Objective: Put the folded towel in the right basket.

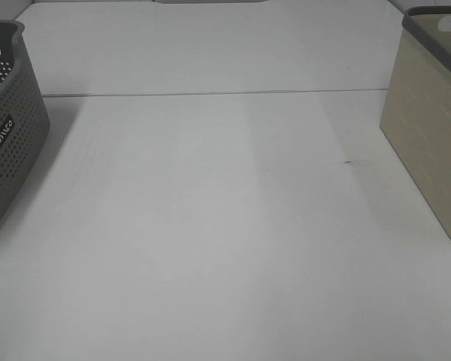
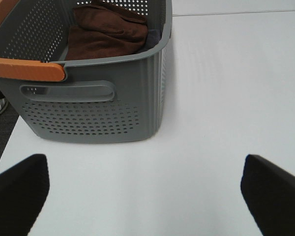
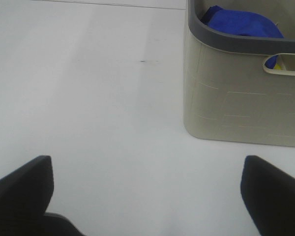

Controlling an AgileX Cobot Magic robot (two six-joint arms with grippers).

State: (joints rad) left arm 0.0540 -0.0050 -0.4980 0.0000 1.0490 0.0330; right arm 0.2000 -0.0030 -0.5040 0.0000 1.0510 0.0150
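Note:
The right basket (image 1: 428,128) is beige with a grey rim and stands at the table's right edge. In the right wrist view it (image 3: 236,93) holds a blue cloth (image 3: 241,22). The left basket (image 1: 4,128) is grey and perforated; in the left wrist view it (image 2: 93,103) holds folded brown towels (image 2: 105,34). My left gripper (image 2: 146,201) is open and empty, a short way in front of the grey basket. My right gripper (image 3: 147,201) is open and empty, in front of and beside the beige basket. Neither gripper shows in the exterior high view.
The white table (image 1: 225,226) spans the space between the two baskets. A seam (image 1: 210,93) runs across its far part. The grey basket has an orange handle (image 2: 27,69). The table's left edge and floor show beside the grey basket (image 2: 2,128).

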